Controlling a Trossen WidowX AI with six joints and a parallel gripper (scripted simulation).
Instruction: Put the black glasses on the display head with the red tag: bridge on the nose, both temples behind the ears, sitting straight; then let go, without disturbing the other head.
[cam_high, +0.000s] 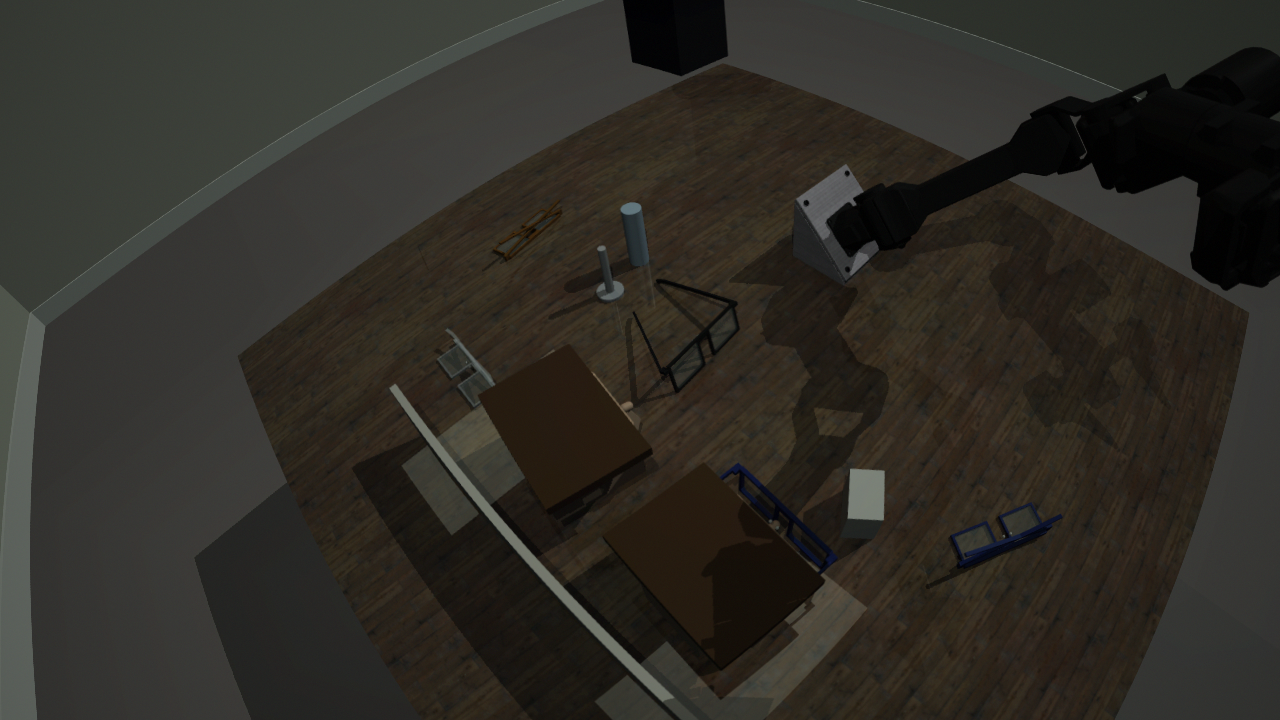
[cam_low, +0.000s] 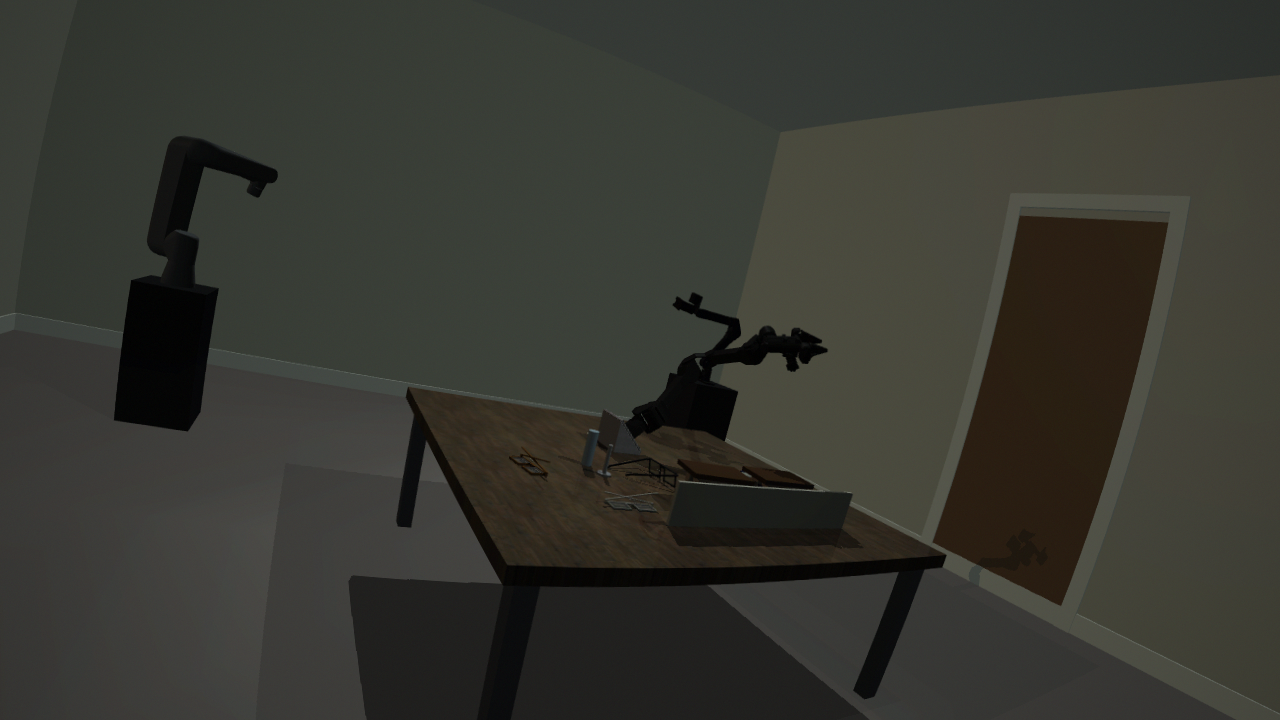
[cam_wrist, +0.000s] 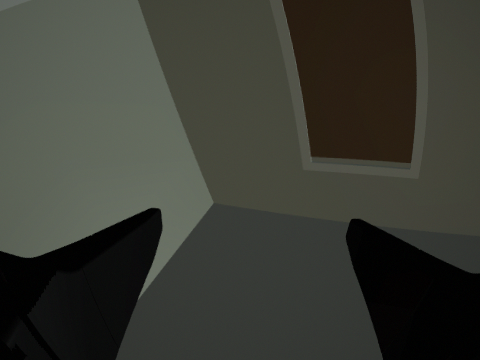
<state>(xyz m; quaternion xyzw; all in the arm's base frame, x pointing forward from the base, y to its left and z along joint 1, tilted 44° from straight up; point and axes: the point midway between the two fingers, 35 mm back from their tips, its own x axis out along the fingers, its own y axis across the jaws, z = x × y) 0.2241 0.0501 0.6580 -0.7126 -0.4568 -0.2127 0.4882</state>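
The black glasses (cam_high: 702, 338) (cam_low: 650, 460) rest on the tabletop (cam_high: 930, 376) (cam_low: 537, 537), temples spread — ungrasped, unseated; pickup, seating and release apparently remain. The gripper (cam_low: 821, 342) (cam_wrist: 258, 226), wide open and empty, is well apart. Counted: five spectacles — one black, one orange (cam_high: 529, 231) (cam_low: 528, 463), one white, two blue; two brown panels; red tag indiscernible.

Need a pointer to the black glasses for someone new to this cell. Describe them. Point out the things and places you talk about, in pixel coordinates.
On the wood table (cam_high: 1029, 376) (cam_low: 554, 537), find the two brown slabs (cam_high: 563, 429) (cam_high: 716, 564). The black glasses (cam_high: 709, 341) stand just beyond them, temples open, near the small white post (cam_high: 605, 273) (cam_low: 609, 458). Other pairs are orange, white or blue.
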